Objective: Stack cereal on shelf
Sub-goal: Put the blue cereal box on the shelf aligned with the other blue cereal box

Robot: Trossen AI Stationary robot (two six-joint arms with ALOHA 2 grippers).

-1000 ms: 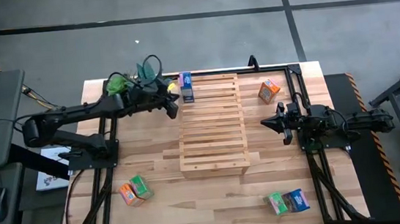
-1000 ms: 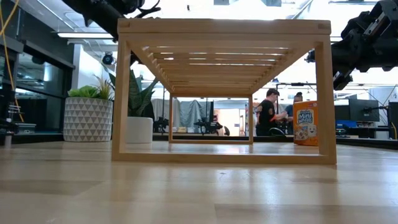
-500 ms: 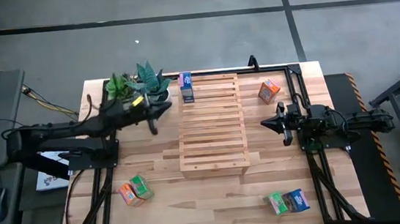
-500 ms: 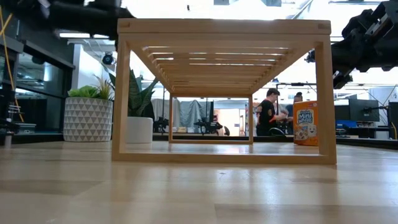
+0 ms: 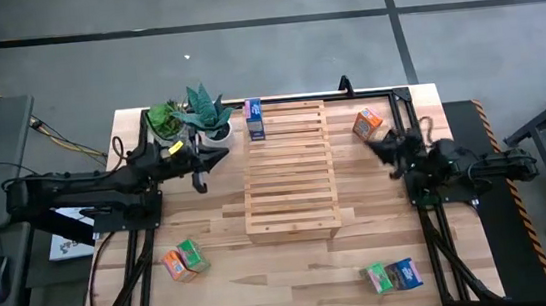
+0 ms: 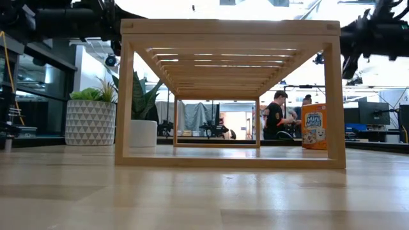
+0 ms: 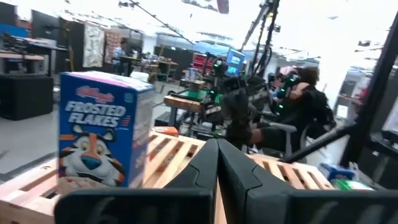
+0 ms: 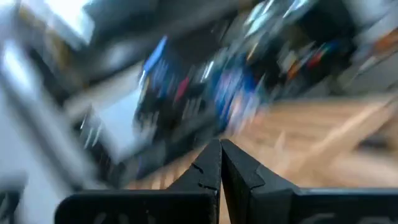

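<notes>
High view, going left to right: the left gripper (image 5: pixel 197 170) hangs over the counter (image 5: pixel 214 269) just left of the shelf (image 5: pixel 288 169), jaws closed on nothing. One blue cereal box (image 5: pixel 255 120) already stands upright on the shelf's far left corner, and the left wrist view looks right at it. An orange-and-green pair (image 5: pixel 183 260) sits on the counter at the near left, well apart from those jaws and back toward the near edge. Past the shelf, the right gripper (image 5: pixel 390 148) has its jaws shut and empty too, and the orange box (image 5: pixel 367 123) lies just beyond it toward the far edge, turned at an angle. I'd say that's the closest arm-to-box pairing. A green-and-blue pair (image 5: pixel 394 275) waits at the near right corner.
</notes>
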